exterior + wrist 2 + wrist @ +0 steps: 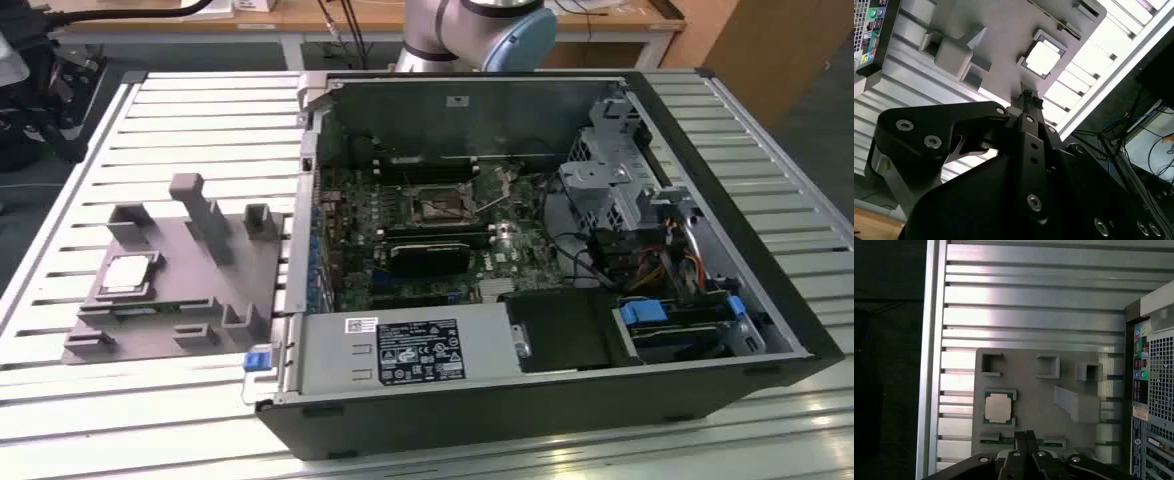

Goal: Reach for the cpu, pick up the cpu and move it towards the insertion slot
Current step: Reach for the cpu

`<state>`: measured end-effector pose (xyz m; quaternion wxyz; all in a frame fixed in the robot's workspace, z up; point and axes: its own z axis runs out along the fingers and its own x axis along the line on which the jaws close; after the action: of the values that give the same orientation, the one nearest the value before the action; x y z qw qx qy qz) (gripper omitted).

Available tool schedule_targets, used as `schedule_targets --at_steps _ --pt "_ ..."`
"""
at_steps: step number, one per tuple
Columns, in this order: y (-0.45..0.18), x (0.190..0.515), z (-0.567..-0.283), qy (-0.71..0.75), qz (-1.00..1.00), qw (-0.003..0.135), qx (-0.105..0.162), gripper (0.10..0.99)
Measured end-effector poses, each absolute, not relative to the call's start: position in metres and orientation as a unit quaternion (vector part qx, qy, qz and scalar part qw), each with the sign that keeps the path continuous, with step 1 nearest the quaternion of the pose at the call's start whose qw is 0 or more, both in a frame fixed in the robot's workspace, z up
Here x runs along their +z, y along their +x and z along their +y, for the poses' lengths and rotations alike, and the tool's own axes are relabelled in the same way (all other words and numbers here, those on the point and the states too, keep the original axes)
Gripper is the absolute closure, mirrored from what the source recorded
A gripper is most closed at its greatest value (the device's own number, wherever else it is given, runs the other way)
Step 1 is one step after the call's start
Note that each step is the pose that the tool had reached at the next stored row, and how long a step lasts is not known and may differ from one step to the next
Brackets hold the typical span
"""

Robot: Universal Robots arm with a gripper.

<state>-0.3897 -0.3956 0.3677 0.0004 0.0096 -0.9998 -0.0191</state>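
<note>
The cpu is a small silvery square chip lying flat in a pocket of the grey fixture plate, to the exterior view's left of the open computer case. It also shows in both wrist views. My gripper hovers above the plate, well clear of the chip. Its black fingers are pressed together with nothing between them. The insertion slot is a square socket with a dark centre and a metal frame on the green motherboard inside the case.
The open black computer case holds a power supply, drive cages and cables. Grey blocks stand up from the fixture plate. All of it rests on a slatted aluminium table. The arm's base is behind the case.
</note>
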Motion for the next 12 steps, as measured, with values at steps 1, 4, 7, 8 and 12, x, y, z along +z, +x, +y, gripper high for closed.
schedule_targets --at_steps 1,4,7,8,12 --pt "-0.3897 0.3677 -0.3956 0.010 -1.000 0.000 -0.019 0.980" --pt "-0.3904 0.3677 -0.3956 0.010 -1.000 0.000 -0.019 0.980" --pt "-0.3930 0.3675 -0.3957 0.010 -1.000 0.000 -0.019 0.980" --pt "-0.3943 0.3675 -0.3958 0.010 -1.000 0.000 -0.019 0.980" --pt "-0.3994 0.3666 -0.3978 0.010 -1.000 0.000 -0.019 0.980"
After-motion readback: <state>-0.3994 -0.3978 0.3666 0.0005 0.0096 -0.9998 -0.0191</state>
